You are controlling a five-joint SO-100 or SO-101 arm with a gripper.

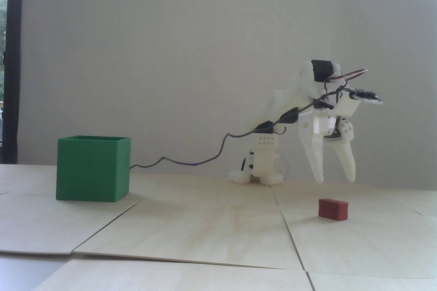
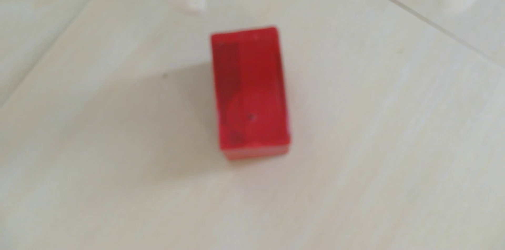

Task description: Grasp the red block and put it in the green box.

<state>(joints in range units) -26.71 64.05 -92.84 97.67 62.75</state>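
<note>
Red block lies flat on the wooden table, just below the gripper, whose white fingers hang spread and empty above it; the green box stands well apart at the fixed view's left; a descent off-centre could probably nudge the block aside. Only the wrist view shows the block's top clearly; only the fixed view shows the box.

Gripper hangs downward, jaws spread apart, empty.

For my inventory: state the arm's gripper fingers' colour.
White fingers, clearest in the fixed view, above the red block.
</note>
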